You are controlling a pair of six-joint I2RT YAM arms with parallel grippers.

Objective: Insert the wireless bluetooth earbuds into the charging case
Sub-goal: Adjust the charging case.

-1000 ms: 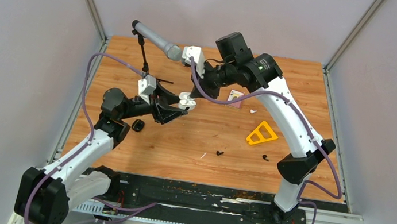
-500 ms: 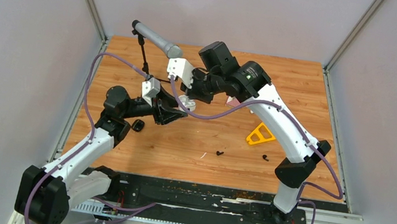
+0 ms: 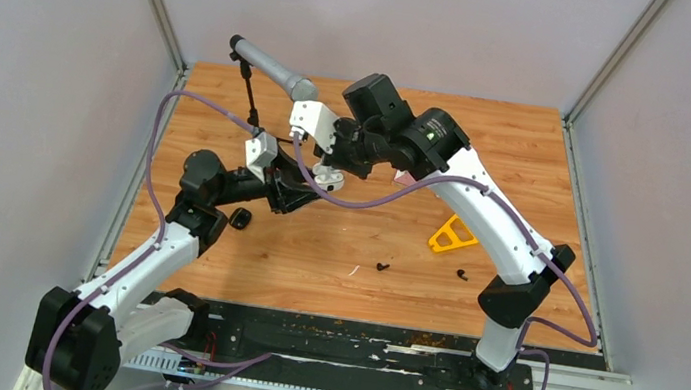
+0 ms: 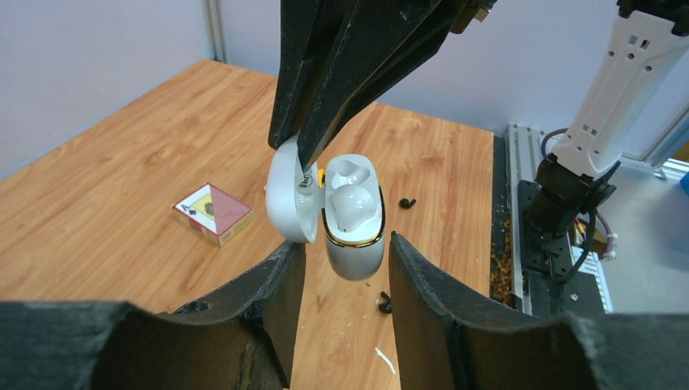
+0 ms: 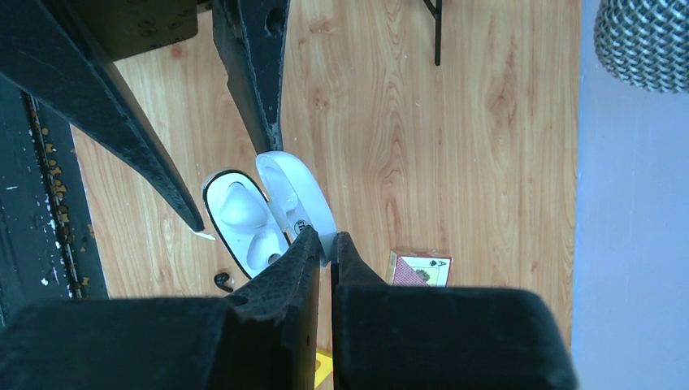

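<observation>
Right jaws closed, pinching the rim of the open lid (image 5: pixel 296 195). The charging case (image 4: pixel 354 244) hangs above the counter (image 3: pixel 530 139). Left jaws parted, flanking the case base with slim gaps each side. Two black earbuds (image 3: pixel 383 266) (image 3: pixel 461 273) lie on bare counter toward the near edge, well apart from the case.

- The charging case (image 4: pixel 353 236) hangs in the air above the table (image 3: pixel 309 286), between the two fingers of the left gripper (image 4: pixel 345 244), with its lid swung open to one side.
- The right gripper (image 5: pixel 327 236) reaches in from the opposite side and pinches the lid's edge.
- Two earbuds (image 3: pixel 383 266) lie apart on the table toward the near edge.
- A triangle (image 3: pixel 455 235) lies behind the right-hand earbud.
- A card box (image 4: pixel 213 211) lies farther back, right of the case.
- A microphone (image 3: pixel 272 69) on its stand (image 3: pixel 251 97) stands at the far left corner.
</observation>
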